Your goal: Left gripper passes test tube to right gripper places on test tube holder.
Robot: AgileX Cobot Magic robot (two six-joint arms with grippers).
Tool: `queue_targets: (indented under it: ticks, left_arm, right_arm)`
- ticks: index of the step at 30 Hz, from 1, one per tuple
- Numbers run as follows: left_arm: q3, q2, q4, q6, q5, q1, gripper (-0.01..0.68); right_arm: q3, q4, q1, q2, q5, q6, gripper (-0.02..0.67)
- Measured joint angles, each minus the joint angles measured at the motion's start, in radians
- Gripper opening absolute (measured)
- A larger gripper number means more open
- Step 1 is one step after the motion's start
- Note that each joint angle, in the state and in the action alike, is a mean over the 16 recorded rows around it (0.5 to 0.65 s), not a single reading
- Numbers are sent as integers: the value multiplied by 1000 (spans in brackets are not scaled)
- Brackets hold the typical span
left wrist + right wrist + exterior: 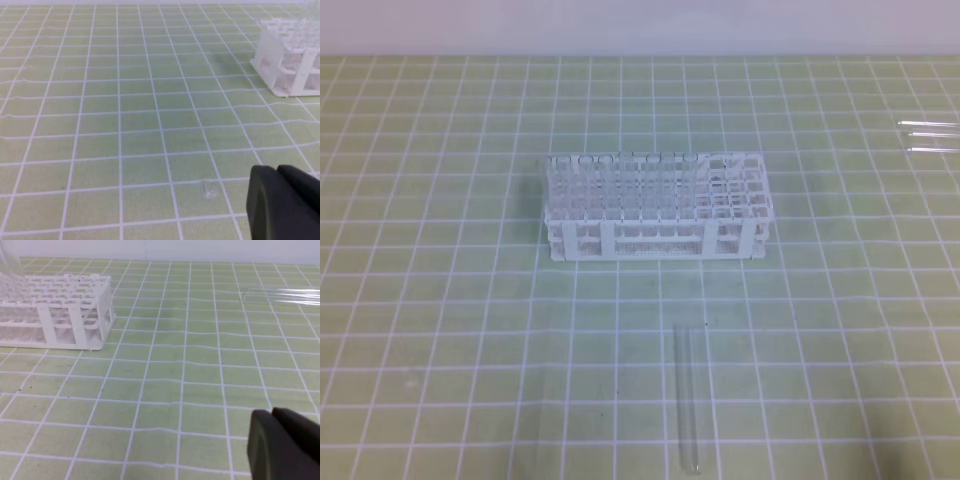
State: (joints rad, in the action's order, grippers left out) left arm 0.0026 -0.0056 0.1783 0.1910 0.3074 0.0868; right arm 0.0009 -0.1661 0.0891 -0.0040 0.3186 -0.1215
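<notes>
The test tube (pixel 690 395) lies alone on the green grid mat, near the front edge and in front of the rack, pointing front to back. The white test tube holder (pixel 660 210) stands mid-table; it also shows in the left wrist view at top right (pixel 292 55) and in the right wrist view at left (pixel 55 310). Neither arm appears in the exterior high view. My left gripper (pixel 275 172) shows at the bottom right of its wrist view, fingers together and empty above bare mat. My right gripper (pixel 271 415) looks the same, shut on nothing.
Three clear tubes (pixel 930 137) lie grouped side by side at the far right of the mat, seen blurred in the right wrist view (pixel 285 294). Several clear tubes seem to stand in the left part of the rack. A pale wall bounds the back.
</notes>
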Motion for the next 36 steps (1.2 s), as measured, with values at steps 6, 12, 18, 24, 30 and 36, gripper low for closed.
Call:
queue_targets:
  ticks: [6, 12, 18, 24, 30, 36]
  left_arm:
    - [3, -5, 8, -2, -18, 0, -2]
    - [7, -10, 62, -17, -73, 1, -2]
    - [8, -12, 139, -35, -154, 1, -2]
    - [7, -10, 201, -47, -208, 1, -3]
    - [7, -9, 220, -48, -222, 1, -3]
    - [8, -11, 221, -49, -220, 1, -2]
  right_arm:
    - [0, 0, 0, 0, 0, 0, -16]
    - [0, 0, 0, 0, 0, 0, -16]
    - [0, 0, 0, 0, 0, 0, -16]
    - [0, 0, 0, 0, 0, 0, -16]
    - [0, 0, 0, 0, 0, 0, -16]
    - [0, 0, 0, 0, 0, 0, -16]
